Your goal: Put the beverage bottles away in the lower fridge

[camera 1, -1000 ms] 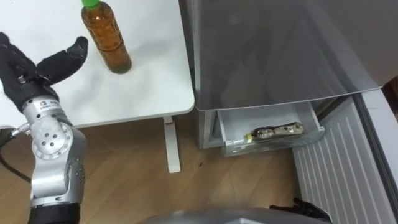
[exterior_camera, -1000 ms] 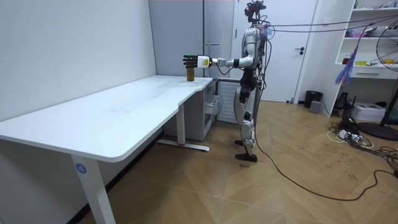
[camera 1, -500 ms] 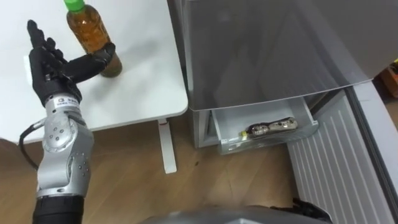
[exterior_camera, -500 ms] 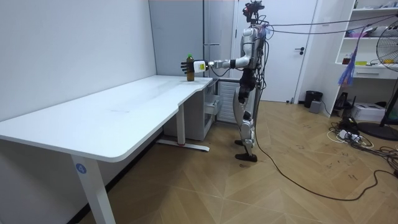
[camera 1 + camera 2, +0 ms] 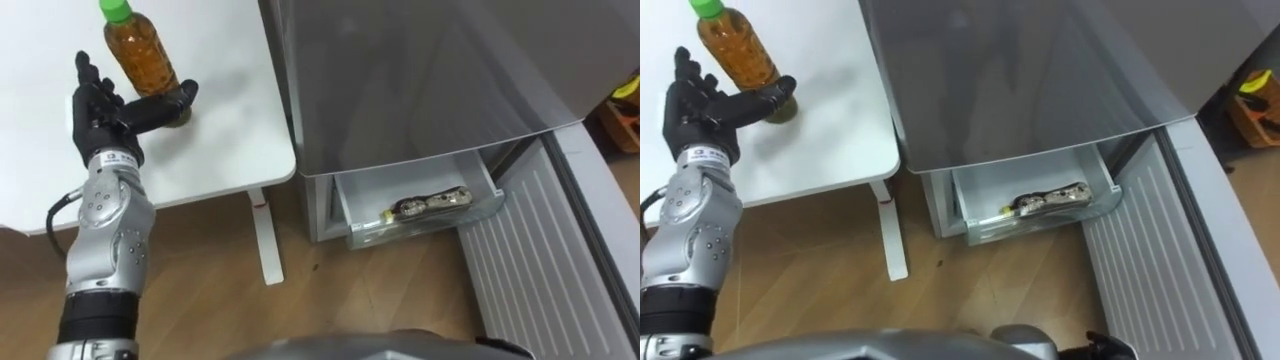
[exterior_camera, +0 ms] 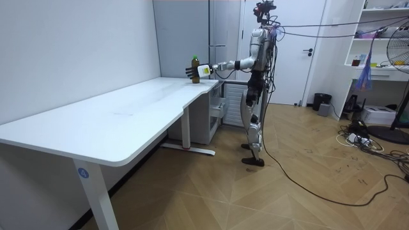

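A tea bottle (image 5: 142, 60) with a green cap stands upright on the white table (image 5: 215, 140), near its right end; it also shows in the right eye view as the bottle (image 5: 735, 50) and far off in the room view (image 6: 195, 70). My left hand (image 5: 105, 110) is open beside it, fingers straight on the bottle's left, thumb reaching across its base. A second bottle (image 5: 430, 205) lies on its side in the open lower fridge drawer (image 5: 415, 225).
The grey fridge (image 5: 420, 80) stands right of the table, its lower door (image 5: 545, 250) swung open on the right. The table leg (image 5: 262, 235) rests on wooden floor (image 5: 220, 300). In the room view I stand upright to the right of table end and fridge.
My left hand has moved in from the left to the tea bottle, and its thumb now lies against the bottle's base. The view has shifted a little.
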Tool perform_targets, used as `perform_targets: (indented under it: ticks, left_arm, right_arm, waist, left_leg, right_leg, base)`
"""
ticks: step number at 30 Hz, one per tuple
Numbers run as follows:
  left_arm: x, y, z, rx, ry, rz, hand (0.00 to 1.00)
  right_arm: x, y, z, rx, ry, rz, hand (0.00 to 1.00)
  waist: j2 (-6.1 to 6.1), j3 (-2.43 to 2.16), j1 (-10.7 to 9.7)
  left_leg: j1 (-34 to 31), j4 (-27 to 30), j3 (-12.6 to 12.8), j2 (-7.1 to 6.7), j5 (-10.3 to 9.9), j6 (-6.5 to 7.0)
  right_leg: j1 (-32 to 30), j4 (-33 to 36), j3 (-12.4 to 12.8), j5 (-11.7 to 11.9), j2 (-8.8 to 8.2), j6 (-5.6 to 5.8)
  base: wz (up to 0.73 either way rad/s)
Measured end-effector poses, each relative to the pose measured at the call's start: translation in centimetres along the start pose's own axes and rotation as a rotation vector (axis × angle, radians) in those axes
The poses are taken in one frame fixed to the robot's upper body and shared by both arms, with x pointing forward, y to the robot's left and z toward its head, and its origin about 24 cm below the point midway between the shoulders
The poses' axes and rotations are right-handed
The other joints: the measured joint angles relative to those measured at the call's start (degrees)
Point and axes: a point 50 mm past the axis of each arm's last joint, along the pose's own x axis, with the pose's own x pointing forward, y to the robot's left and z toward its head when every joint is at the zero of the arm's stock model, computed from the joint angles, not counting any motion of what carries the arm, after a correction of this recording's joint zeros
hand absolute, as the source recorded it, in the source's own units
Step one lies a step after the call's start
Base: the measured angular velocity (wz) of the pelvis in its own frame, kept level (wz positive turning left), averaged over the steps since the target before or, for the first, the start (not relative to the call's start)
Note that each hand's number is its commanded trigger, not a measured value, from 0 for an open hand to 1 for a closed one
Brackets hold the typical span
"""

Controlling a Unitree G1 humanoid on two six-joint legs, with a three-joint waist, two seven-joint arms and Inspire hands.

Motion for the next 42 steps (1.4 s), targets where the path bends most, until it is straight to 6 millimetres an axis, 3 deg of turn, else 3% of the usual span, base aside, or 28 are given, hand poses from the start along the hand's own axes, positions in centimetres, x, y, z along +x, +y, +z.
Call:
perform_targets:
  ticks: [8, 17, 24, 36, 42]
  left_arm:
    - [1.2, 0.9, 0.1, 0.038, 0.037, 0.024, 0.00]
    - [3.0, 1.4, 0.8, 0.071, 0.048, 0.054, 0.00]
    - [3.2, 1.8, 0.7, 0.061, 0.057, 0.062, 0.00]
    - [4.5, 1.8, 3.4, 0.030, -0.002, 0.088, 0.00]
    - [4.7, 2.1, 2.3, 0.039, 0.052, 0.075, 0.00]
  right_arm:
    - [-0.1, 0.0, -1.0, -0.057, 0.054, 0.000, 0.00]
    - [-0.1, -0.3, -1.2, -0.052, 0.064, -0.009, 0.00]
    - [-0.3, -0.8, -1.8, -0.059, 0.088, -0.020, 0.00]
    - [-0.3, -1.1, -2.2, -0.062, 0.114, -0.025, 0.00]
    - [-0.3, -1.1, -2.6, -0.063, 0.130, -0.021, 0.00]
  waist:
    - [0.20, -0.14, 0.16]
    - [0.91, 0.20, -0.20]
    - [1.94, -0.26, -0.20]
    - [1.76, -0.20, -0.35]
    - [1.61, -0.04, -0.35]
  left_leg:
    - [0.67, 0.26, 2.68, 0.05, 0.01, -0.01]
    - [1.77, -0.35, 2.61, 0.04, -0.11, 0.15]
    - [1.97, -0.56, 2.63, 0.12, -0.10, 0.15]
    - [2.04, -0.56, 2.70, 0.03, -0.10, 0.15]
    - [2.40, -0.54, 2.73, 0.03, -0.10, 0.15]
  right_leg:
    - [-0.06, 0.19, 1.09, 0.01, -0.01, 0.02]
    - [0.19, 0.96, 2.54, -0.05, 0.40, 0.08]
    - [0.12, 0.92, 2.96, -0.02, 0.65, 0.04]
    - [-0.02, 0.78, 3.59, -0.07, 0.66, 0.10]
    - [0.16, 0.89, 3.69, -0.09, 0.68, 0.07]
  base:
    - [-0.07]
    - [-0.06]
    - [-0.02]
    - [-0.01]
    - [0.00]
